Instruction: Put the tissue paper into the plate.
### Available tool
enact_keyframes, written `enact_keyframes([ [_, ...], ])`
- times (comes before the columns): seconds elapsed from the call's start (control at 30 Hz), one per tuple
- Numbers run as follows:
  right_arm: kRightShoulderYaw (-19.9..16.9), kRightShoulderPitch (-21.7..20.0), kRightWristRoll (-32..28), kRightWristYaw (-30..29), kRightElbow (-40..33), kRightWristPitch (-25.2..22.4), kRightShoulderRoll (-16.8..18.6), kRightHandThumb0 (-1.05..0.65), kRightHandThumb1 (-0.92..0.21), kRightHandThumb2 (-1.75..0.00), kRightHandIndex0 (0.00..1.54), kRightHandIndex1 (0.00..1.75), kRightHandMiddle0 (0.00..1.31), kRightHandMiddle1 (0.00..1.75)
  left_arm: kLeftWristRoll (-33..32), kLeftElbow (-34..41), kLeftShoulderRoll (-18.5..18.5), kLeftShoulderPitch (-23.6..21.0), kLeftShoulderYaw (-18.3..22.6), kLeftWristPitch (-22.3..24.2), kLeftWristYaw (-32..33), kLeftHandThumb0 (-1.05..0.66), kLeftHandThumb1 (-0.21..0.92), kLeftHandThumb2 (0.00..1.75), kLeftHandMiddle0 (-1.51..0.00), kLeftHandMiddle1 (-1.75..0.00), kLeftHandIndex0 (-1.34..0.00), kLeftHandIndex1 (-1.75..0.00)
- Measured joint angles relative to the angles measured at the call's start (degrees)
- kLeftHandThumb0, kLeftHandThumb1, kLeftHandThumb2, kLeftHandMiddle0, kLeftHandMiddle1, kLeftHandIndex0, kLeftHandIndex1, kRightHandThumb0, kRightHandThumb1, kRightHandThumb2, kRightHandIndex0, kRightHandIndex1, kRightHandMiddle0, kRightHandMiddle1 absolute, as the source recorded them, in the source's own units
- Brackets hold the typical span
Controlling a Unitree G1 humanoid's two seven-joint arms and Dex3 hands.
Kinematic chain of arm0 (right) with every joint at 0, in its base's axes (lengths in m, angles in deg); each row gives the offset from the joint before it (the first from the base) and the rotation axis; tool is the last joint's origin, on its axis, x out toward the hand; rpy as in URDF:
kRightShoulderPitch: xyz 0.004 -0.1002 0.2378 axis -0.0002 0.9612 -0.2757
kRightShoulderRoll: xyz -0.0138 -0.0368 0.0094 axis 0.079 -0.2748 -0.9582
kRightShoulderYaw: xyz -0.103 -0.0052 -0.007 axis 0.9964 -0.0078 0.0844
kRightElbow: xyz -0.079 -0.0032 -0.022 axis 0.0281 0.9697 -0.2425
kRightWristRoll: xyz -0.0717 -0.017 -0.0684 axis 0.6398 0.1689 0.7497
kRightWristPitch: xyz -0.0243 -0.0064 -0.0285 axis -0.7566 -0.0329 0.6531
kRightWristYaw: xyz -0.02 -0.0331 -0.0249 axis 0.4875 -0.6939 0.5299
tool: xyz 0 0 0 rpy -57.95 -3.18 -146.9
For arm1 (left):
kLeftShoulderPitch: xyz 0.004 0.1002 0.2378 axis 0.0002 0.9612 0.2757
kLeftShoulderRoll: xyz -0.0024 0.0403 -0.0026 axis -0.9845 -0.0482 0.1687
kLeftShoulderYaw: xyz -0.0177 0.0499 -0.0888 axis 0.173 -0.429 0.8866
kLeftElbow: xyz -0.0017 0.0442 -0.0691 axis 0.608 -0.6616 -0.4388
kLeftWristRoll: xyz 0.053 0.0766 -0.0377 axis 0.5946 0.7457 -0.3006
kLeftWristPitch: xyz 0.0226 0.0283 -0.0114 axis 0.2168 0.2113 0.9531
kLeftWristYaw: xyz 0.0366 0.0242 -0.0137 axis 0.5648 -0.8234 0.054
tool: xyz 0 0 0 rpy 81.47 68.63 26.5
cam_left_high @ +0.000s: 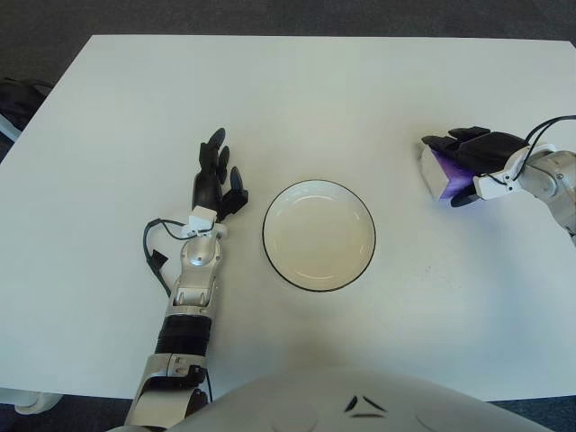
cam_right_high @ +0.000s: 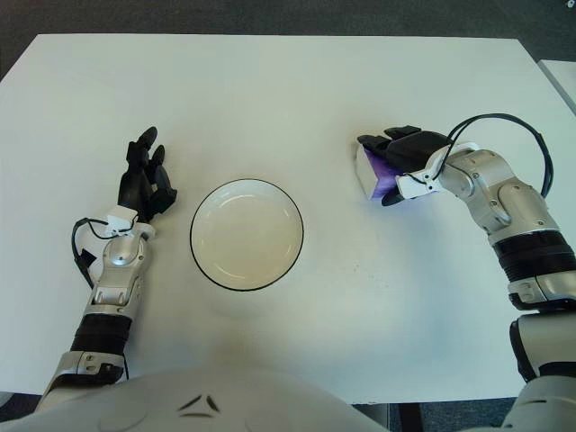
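A white and purple tissue pack [cam_left_high: 439, 171] lies on the table at the right. My right hand [cam_left_high: 470, 155] covers it from above, black fingers stretched nearly straight along its far side and thumb at its near side, not yet grasping it. A white plate [cam_left_high: 319, 234] with a dark rim stands empty at the table's middle, well to the left of the pack. My left hand [cam_left_high: 215, 176] shows just left of the plate, fingers spread and holding nothing.
The white table [cam_left_high: 297, 99] stretches wide behind the plate. A black cable [cam_right_high: 504, 126] loops over my right forearm. A dark object [cam_left_high: 16, 99] sits past the table's left edge.
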Motion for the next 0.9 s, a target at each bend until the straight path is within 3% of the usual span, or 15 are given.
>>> enact_keyframes([
  [0.03,0.2,-0.3,0.1,-0.9,0.9,0.1,0.3,-1.02,-0.92,-0.21,0.39,0.09,0.0,0.64,0.0,0.0,0.0,0.0,0.0,0.0,0.0,-0.7,0.92,0.91,-0.35,0.0,0.0,-0.51],
  [0.07,0.5,-0.8,0.0,-1.5,1.8,0.2,0.5,-0.99,-0.92,-0.18,0.47,0.14,0.04,0.88,-0.1,0.0,0.0,0.0,0.0,0.1,0.0,-0.7,0.92,0.91,-0.34,0.0,0.0,-0.51],
  [0.13,0.7,-1.3,-0.1,-1.7,2.8,0.2,0.9,-0.95,-0.92,-0.15,0.54,0.18,0.06,1.09,-0.1,0.0,-0.1,0.0,0.0,0.2,0.0,-0.69,0.92,0.91,-0.34,0.0,0.0,-0.51],
  [0.17,0.7,-1.5,-0.2,-1.7,3.1,0.2,1.0,-0.9,-0.9,-0.12,0.51,0.47,0.1,1.29,-0.1,0.0,-0.1,0.0,0.0,0.3,0.0,-0.69,0.92,0.91,-0.34,0.0,0.0,-0.51],
  [0.2,0.6,-1.6,-0.6,-1.7,3.5,0.1,1.2,-0.84,-0.88,-0.09,0.46,0.88,0.12,1.46,-0.2,0.0,-0.1,0.0,0.0,0.3,-0.1,-0.69,0.92,0.91,-0.34,0.0,0.0,-0.51],
  [0.27,0.3,-1.7,-1.6,-1.7,4.0,-0.8,1.9,-0.78,-0.85,-0.07,0.45,1.29,0.16,1.6,-0.2,0.0,-0.1,0.0,0.0,0.3,-0.1,-0.69,0.92,0.91,-0.34,0.0,0.0,-0.51],
  [0.37,-0.7,-1.4,-3.0,-1.8,4.5,-2.8,3.3,-0.69,-0.81,-0.04,0.55,1.6,0.25,1.7,-0.2,0.0,-0.1,0.0,0.1,0.3,-0.1,-0.69,0.92,0.9,-0.34,0.0,0.0,-0.51],
  [0.5,-1.9,-0.8,-4.7,-3.6,4.9,-5.3,5.2,-0.58,-0.79,-0.03,0.65,1.71,0.36,1.73,-0.2,0.0,-0.1,-0.1,0.3,0.3,-0.1,-0.69,0.92,0.9,-0.35,-0.01,0.0,-0.52],
  [0.57,-2.5,-0.2,-5.1,-5.5,5.2,-5.9,6.0,-0.44,-0.8,-0.04,0.7,1.73,0.47,1.74,-0.2,0.0,-0.1,-0.1,0.4,0.3,-0.1,-0.69,0.92,0.89,-0.35,-0.01,0.0,-0.52],
  [0.67,-3.5,0.7,-5.8,-9.0,5.7,-6.1,7.3,-0.45,-0.52,-0.83,0.8,1.74,0.52,1.74,-0.2,0.0,-0.2,-0.2,0.6,0.3,-0.1,-0.69,0.92,0.89,-0.35,0.0,0.0,-0.53],
  [0.77,-4.3,1.5,-6.8,-12.1,6.4,-6.3,8.4,-0.45,-0.42,-1.11,0.87,1.74,0.55,1.75,-0.2,-0.1,-0.3,-0.3,0.7,0.3,-0.1,-0.69,0.92,0.89,-0.35,0.0,0.0,-0.53],
  [0.9,-5.3,2.7,-7.7,-15.7,6.7,-5.8,9.7,-0.45,-0.38,-1.21,0.99,1.75,0.56,1.75,-0.2,-0.2,-0.3,-0.3,0.8,0.3,-0.1,-0.68,0.92,0.9,-0.35,0.0,0.0,-0.53],
])
